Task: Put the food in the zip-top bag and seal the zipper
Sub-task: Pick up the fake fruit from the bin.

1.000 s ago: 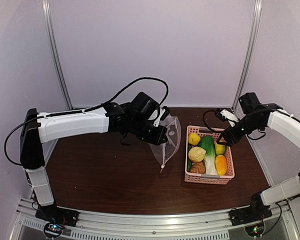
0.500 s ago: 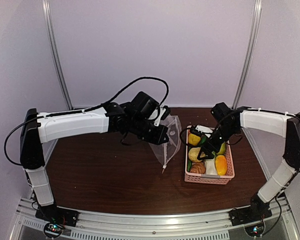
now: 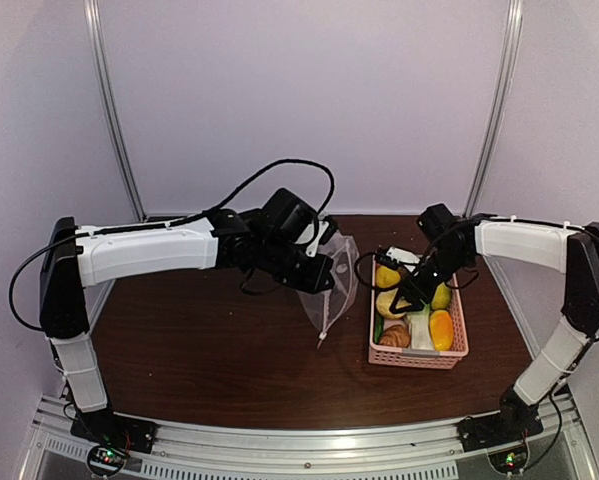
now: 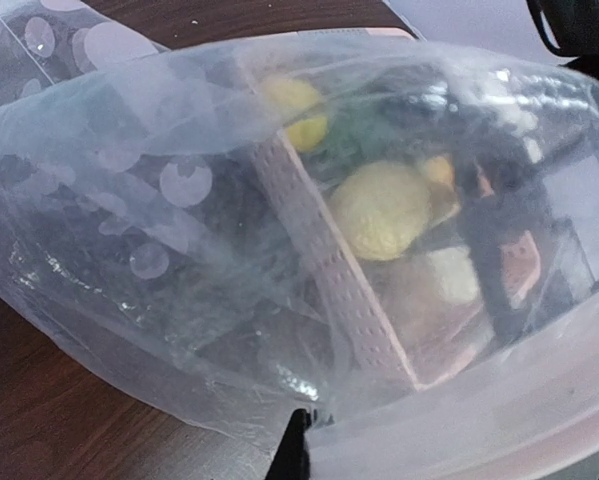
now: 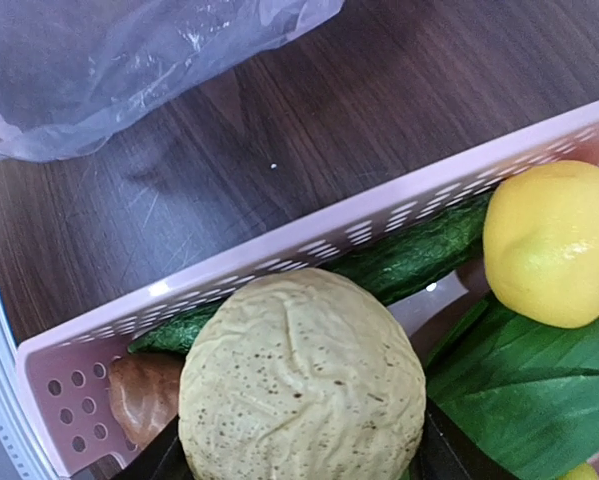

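My left gripper [image 3: 314, 262] is shut on the mouth edge of the clear dotted zip-top bag [image 3: 333, 285], which hangs down to the table left of the basket. In the left wrist view the bag [image 4: 179, 200] fills the frame and one black fingertip [image 4: 295, 450] pinches its edge. My right gripper [image 3: 399, 298] is inside the pink basket, shut on a pale round bread bun [image 5: 299, 375]. Its dark fingers [image 5: 449, 455] hug the bun's sides. A yellow lemon [image 5: 554, 240], a green vegetable [image 5: 419, 250], a bok choy leaf [image 5: 539, 390] and a brown bread piece [image 5: 144, 395] lie around it. The zipper slider is visible at the bag's lower tip.
The pink perforated basket [image 3: 457, 345] stands right of centre, with an orange-yellow piece [image 3: 441, 328] and a second lemon [image 3: 440, 296] in it. Its left wall [image 5: 279, 240] lies between the bun and the bag [image 5: 109, 70]. Dark wood tabletop, white walls behind.
My right arm swung from the basket's right rim into the basket and closed on the bun, then moved slightly up and left. The left arm and bag barely shifted.
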You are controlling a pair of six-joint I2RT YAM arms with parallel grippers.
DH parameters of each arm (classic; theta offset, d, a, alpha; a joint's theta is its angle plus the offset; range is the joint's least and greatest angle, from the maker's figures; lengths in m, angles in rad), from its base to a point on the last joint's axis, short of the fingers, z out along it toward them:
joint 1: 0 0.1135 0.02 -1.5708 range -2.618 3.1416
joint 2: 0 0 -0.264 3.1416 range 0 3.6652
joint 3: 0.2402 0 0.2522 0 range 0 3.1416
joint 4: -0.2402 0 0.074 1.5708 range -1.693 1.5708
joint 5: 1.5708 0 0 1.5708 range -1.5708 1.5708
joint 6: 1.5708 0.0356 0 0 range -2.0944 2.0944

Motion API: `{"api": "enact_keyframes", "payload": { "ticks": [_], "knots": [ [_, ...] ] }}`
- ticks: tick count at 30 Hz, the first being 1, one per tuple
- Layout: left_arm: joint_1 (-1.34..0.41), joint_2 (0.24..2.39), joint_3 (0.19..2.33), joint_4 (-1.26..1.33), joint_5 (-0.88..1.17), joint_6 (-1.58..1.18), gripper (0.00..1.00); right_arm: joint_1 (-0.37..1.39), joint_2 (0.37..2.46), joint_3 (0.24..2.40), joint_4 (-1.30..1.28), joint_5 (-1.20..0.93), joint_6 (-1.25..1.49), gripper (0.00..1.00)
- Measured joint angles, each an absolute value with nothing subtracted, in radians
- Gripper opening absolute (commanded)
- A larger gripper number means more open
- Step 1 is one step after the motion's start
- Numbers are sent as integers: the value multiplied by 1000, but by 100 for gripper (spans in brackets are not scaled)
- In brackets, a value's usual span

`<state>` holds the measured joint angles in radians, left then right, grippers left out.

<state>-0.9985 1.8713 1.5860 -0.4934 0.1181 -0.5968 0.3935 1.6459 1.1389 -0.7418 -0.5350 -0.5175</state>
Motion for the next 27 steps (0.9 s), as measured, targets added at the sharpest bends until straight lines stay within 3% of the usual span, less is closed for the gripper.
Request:
{"api": "enact_keyframes", "payload": {
  "ticks": [7, 17, 27],
  "knots": [
    [-999, 1871, 1586, -479, 114, -597, 0, 393, 1460, 1138, -758, -508, -508, 50],
    [-999, 1876, 1597, -456, 117, -618, 0, 444, 1228, 1208, -866, -627, -488, 50],
    [-999, 1909, 1660, -375, 134, -694, 0, 622, 1327, 1385, -954, -813, -493, 48]
  ]
}}
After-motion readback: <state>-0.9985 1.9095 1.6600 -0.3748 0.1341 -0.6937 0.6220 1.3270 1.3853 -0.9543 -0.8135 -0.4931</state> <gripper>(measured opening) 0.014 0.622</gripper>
